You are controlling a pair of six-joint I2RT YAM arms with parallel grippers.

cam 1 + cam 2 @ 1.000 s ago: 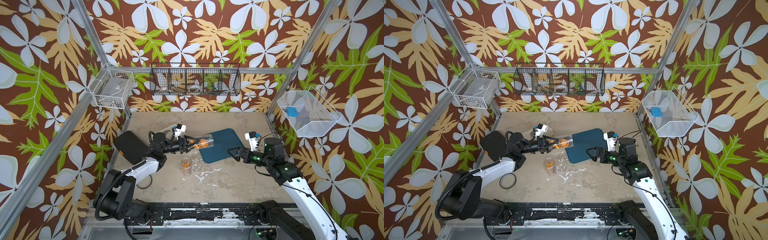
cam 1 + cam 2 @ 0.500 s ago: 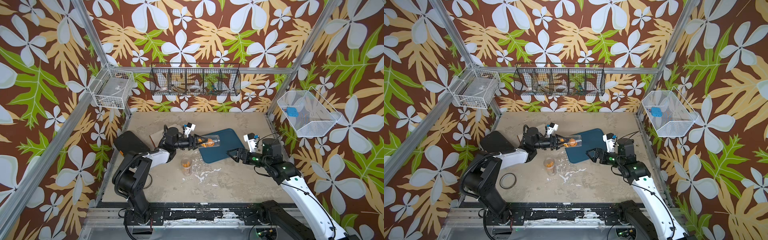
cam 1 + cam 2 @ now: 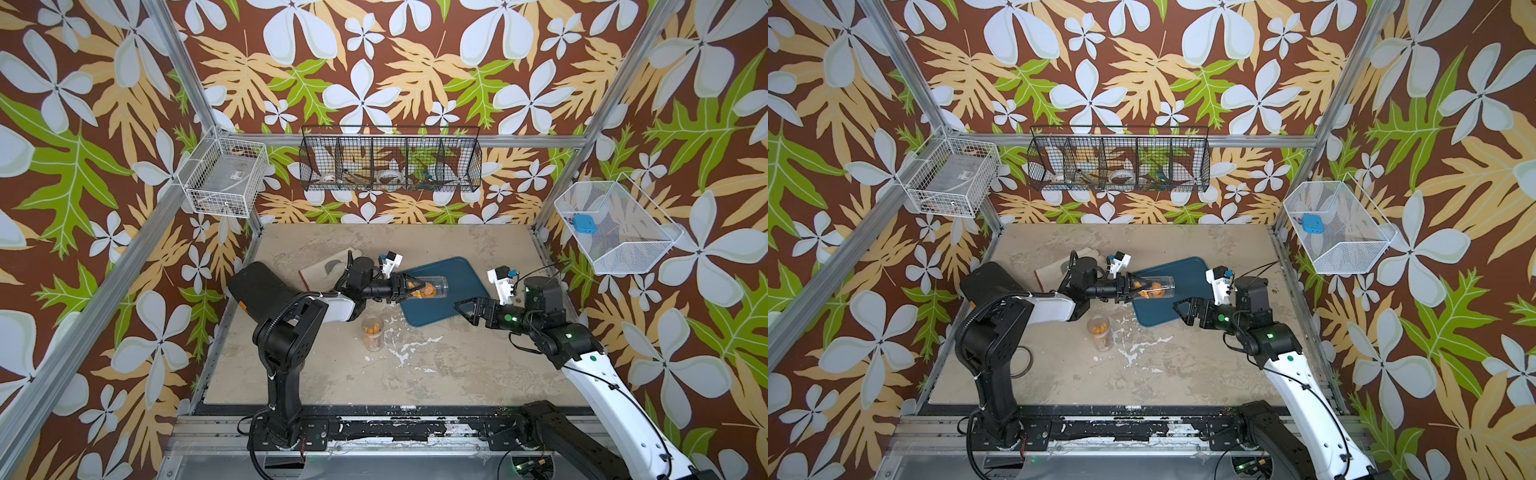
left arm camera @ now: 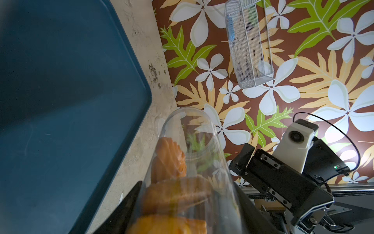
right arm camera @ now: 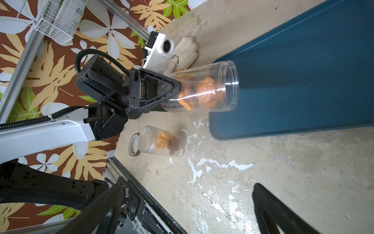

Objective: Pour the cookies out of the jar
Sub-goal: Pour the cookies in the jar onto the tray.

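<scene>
Over by the left edge of the mottled beige surface [image 3: 415, 386] the left arm reaches inward. Its left gripper [image 3: 402, 287] is clamped on the base end of the clear round plastic jar [image 3: 436, 286], a finger on each side of the wall, lid off. That jar is up in the air, hanging over the left edge of the dark blue flat plastic tray [image 3: 457, 270], which lies right of centre. The jar's long axis runs about level, left to right, with the base in the claw and the open mouth aimed right across the tray. The cookies [image 5: 205, 89], small orange and tan moulded biscuits, sit bunched around the jar's middle, short of the mouth, and none are on the tray yet. My read is thin, stiff plastic, light and smooth enough to slip, so the base-end hold looks right and leaves the mouth free. The biscuits look brittle, so a gentle downward tilt seems the way. Just off the tray's near left corner a second small clear jar [image 3: 372, 332] stands upright, open, with biscuits inside. Further right, the right gripper [image 3: 461, 308] hovers by the tray's near edge, fingers spread wide, holding nothing.
</scene>
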